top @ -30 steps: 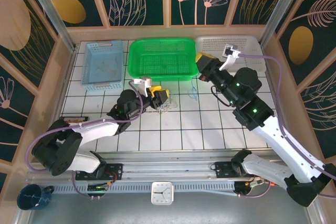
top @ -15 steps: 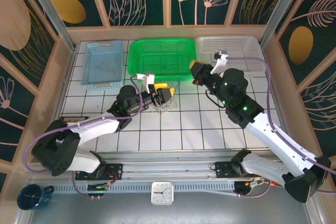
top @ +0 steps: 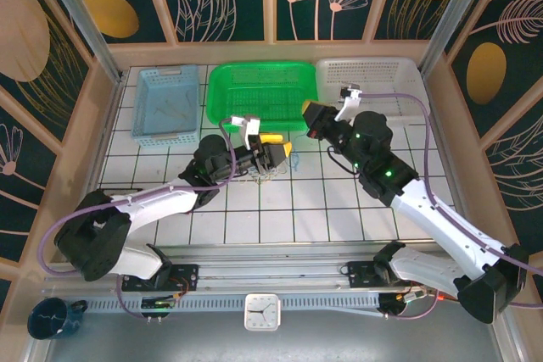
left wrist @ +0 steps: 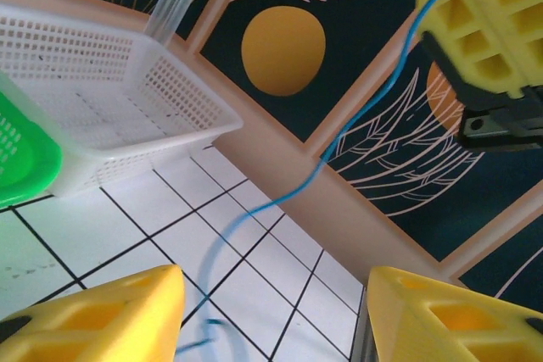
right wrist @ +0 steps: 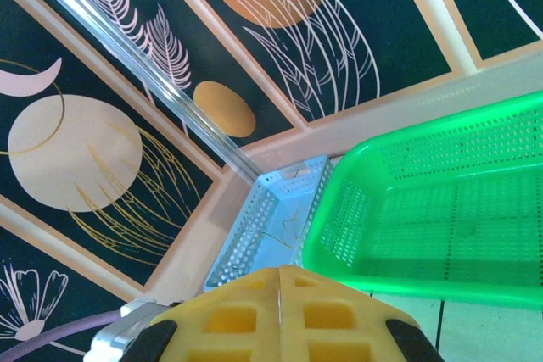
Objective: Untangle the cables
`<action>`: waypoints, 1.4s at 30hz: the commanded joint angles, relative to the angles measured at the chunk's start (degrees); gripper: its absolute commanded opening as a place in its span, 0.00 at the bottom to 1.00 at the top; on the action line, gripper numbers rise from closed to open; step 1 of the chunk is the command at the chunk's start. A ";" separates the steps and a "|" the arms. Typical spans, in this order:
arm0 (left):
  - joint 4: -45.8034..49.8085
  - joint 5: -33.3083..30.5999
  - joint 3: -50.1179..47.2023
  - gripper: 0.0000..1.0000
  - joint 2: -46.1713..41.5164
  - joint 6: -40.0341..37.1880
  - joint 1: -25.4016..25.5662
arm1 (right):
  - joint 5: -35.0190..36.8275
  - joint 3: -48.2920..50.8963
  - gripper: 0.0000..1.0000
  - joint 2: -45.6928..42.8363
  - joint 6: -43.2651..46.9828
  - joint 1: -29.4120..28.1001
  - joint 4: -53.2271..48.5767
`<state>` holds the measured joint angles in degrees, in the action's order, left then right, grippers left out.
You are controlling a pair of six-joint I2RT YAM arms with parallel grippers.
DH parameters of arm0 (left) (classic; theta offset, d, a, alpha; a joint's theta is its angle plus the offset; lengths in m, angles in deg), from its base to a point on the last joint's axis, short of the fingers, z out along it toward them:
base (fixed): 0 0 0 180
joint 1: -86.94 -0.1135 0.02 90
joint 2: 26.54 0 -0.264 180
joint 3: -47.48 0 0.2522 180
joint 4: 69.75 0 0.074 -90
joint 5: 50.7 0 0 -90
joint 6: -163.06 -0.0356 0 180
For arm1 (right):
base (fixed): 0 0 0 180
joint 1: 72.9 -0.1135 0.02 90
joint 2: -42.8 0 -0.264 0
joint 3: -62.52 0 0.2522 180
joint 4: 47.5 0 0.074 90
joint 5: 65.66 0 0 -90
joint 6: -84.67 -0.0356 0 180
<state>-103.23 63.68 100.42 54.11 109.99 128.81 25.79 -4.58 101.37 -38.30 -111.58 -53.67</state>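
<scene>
Bright even overhead light on my left wrist view, faint soft shadows on the table (top: pixel 339 209), edges slightly bowed, left end effector fingers (left wrist: pixel 102 311) and lower blue cable (left wrist: pixel 326 161) blurred near the lens, green basket (right wrist: pixel 344 226) nearly washed out.

Our left arm (top: pixel 161 201) and right arm (top: pixel 433 209) have white links and black joints. We carry purple hoses (top: pixel 399 96) alongside, and our fingers (left wrist: pixel 458 320) are yellow, grid-moulded blocks.

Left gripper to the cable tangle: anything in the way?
Nothing visible. The left gripper, open, hangs well above the tangle. The blue cable rises between its fingers to the right gripper, which is shut on it.
</scene>
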 commanded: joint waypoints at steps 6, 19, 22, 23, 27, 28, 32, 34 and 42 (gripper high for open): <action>7.22 -10.14 3.75 0.53 0.30 -3.99 1.29 | -0.21 0.26 0.00 1.36 -1.08 -0.30 4.09; 12.99 -10.94 5.68 0.52 2.31 -8.46 4.34 | -0.23 0.46 0.00 2.49 -1.55 -0.68 5.06; 13.49 -11.54 6.05 0.51 3.09 -8.85 4.53 | -0.22 0.35 0.00 2.56 -1.66 -0.78 5.25; 13.37 -11.70 6.10 0.51 3.36 -9.02 4.52 | -0.22 0.34 0.00 2.67 -1.66 -0.72 5.32; 12.97 -12.33 6.46 0.50 4.34 -9.28 4.51 | -0.22 -0.09 0.00 2.95 -1.64 -0.83 5.41; 12.97 -12.38 6.55 0.49 4.56 -9.33 4.45 | -0.22 -0.09 0.00 2.95 -1.64 -0.91 5.41; 12.88 -12.69 6.96 0.45 5.38 -9.42 4.49 | -0.22 -0.18 0.00 2.89 -1.75 -1.05 5.62; 12.79 -12.30 7.05 0.43 5.79 -9.42 4.53 | -0.22 -0.18 0.00 2.95 -1.75 -1.12 5.66; 12.53 -11.29 6.86 0.38 6.24 -9.23 4.52 | -0.22 -0.18 0.00 2.97 -1.83 -1.21 5.92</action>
<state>-90.01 51.88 105.93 59.68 101.55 133.14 25.77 -4.43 104.17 -39.18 -112.36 -50.67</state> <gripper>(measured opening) 0.379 0.055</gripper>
